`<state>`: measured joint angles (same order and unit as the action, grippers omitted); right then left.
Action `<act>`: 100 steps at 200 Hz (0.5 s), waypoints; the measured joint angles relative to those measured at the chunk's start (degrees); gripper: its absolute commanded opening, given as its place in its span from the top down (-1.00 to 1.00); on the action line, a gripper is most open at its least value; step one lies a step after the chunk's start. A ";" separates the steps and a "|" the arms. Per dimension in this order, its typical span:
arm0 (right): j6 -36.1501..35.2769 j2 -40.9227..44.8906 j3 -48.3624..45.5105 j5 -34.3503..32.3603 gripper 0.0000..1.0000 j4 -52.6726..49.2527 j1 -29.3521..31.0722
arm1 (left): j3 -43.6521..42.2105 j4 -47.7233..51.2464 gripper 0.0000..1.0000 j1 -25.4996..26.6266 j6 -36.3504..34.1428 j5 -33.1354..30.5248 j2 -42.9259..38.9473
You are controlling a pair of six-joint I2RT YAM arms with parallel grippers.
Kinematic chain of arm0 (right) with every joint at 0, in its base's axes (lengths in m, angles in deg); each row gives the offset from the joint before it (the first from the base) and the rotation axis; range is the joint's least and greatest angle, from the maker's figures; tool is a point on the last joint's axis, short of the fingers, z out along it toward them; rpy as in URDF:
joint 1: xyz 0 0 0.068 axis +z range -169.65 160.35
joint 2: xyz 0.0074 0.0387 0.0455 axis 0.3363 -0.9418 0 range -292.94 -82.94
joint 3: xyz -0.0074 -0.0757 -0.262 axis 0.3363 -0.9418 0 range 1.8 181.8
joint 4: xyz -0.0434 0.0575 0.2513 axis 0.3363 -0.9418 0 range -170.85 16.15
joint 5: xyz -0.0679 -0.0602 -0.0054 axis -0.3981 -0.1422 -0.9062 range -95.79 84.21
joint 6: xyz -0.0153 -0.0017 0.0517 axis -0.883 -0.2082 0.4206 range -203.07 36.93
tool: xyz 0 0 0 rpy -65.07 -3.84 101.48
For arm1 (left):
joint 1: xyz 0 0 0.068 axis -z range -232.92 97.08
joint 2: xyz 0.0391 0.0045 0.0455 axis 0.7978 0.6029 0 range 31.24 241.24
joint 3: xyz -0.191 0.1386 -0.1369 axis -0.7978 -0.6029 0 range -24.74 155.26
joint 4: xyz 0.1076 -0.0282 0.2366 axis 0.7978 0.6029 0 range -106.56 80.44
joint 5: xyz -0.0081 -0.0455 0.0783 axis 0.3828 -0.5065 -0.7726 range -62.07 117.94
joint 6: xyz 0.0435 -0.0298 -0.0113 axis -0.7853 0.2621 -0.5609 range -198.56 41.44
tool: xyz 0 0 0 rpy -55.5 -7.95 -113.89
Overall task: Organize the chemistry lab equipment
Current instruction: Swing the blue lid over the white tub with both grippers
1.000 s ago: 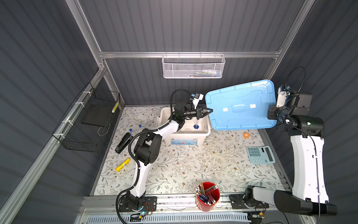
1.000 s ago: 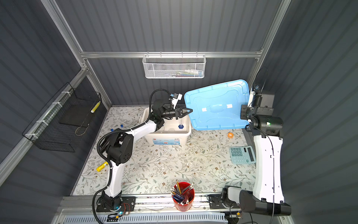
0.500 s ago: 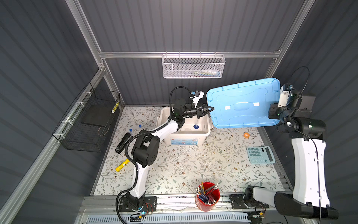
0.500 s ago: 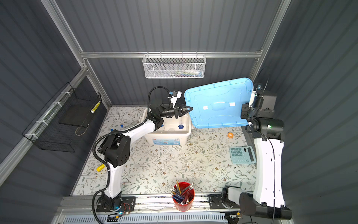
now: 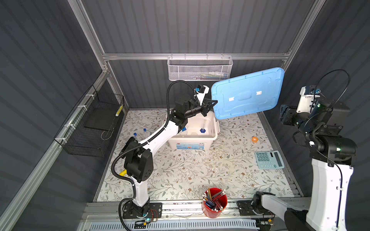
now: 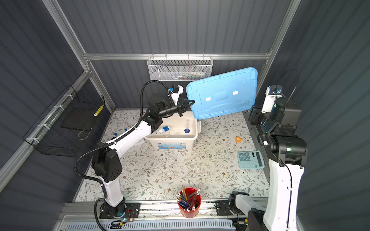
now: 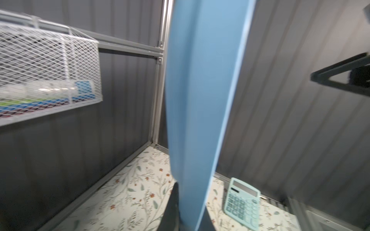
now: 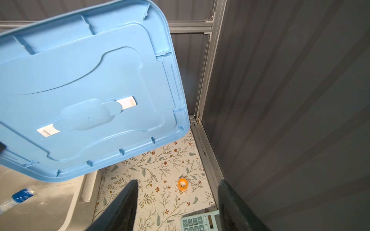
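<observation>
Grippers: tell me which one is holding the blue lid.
The left gripper: it is shut on one short edge of the blue lid, holding it up in the air. The right gripper stands open, apart from the lid, holding nothing.

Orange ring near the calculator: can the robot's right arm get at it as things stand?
Probably yes. The right end effector is open and empty, and the orange ring lies bare on the mat ahead of it. The blue lid, held by the left end effector, hangs off to one side.
</observation>
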<state>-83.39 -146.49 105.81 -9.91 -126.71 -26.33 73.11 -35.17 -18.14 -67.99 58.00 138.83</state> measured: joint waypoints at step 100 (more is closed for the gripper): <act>32.79 -1.07 -1.51 23.08 -0.45 7.69 -0.02 | -2.23 12.76 1.00 1.77 -30.86 -18.01 -14.45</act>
<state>-50.61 -147.56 104.30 13.17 -119.02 -26.35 70.88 -22.41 -16.37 -98.86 39.99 124.38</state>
